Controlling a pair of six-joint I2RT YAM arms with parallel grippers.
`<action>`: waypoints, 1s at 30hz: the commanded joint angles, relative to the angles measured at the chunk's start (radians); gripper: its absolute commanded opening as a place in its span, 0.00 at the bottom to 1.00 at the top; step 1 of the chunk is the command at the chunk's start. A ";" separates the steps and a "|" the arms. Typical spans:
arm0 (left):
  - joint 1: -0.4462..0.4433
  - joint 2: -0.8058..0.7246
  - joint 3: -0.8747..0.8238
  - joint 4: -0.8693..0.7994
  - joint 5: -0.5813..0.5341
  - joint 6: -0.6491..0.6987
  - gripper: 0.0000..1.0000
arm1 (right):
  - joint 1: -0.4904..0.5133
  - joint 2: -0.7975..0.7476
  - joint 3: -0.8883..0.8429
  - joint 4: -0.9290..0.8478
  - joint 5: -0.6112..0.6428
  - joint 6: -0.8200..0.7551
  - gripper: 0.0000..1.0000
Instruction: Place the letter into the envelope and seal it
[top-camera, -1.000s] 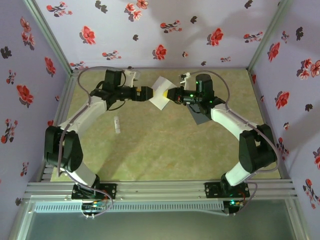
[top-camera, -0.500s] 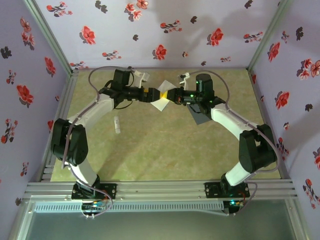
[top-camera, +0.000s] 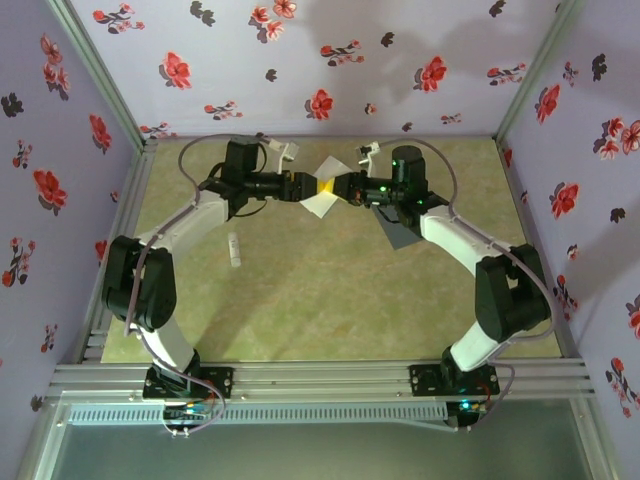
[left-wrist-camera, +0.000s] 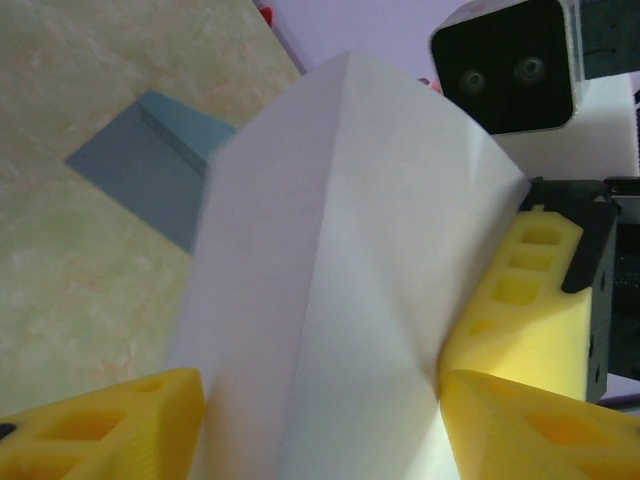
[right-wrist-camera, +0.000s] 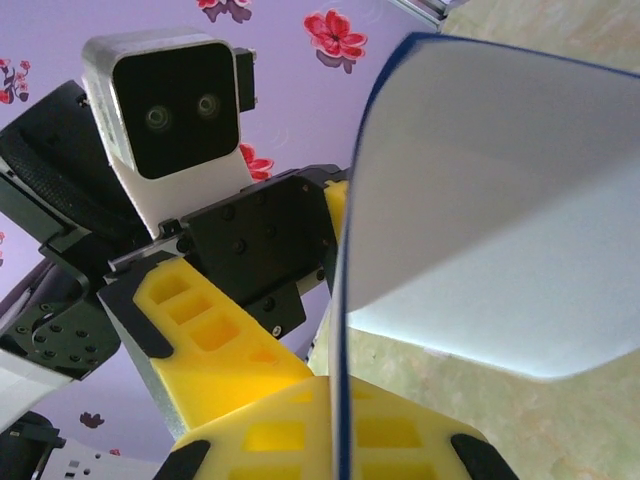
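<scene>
White letter (top-camera: 321, 197) (one), grey envelope (top-camera: 398, 233) (one)

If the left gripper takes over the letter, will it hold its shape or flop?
Probably floppy: the letter bows past the right gripper's pinch. It would likely hinge along its crease, visible between the left gripper's fingers. Being thin, it may slip from a loose pinch.

White arm links (top-camera: 190, 222), black joints (top-camera: 135, 290), grey looping cables (top-camera: 172, 158), yellow pocketed fingers (right-wrist-camera: 215, 325), white wrist cameras (right-wrist-camera: 170, 105)

Left fingers (left-wrist-camera: 100, 420) moved in on letter (left-wrist-camera: 340, 280), apparently straddling it now.
</scene>
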 joint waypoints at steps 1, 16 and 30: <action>-0.012 -0.053 -0.022 0.131 0.097 -0.072 0.60 | 0.006 0.027 0.012 0.053 -0.004 0.019 0.00; 0.012 -0.022 -0.059 0.322 0.124 -0.221 0.32 | 0.006 0.046 0.004 0.104 -0.009 0.052 0.05; 0.030 -0.009 -0.083 0.389 0.124 -0.271 0.06 | -0.002 0.027 0.008 0.097 -0.010 0.051 0.20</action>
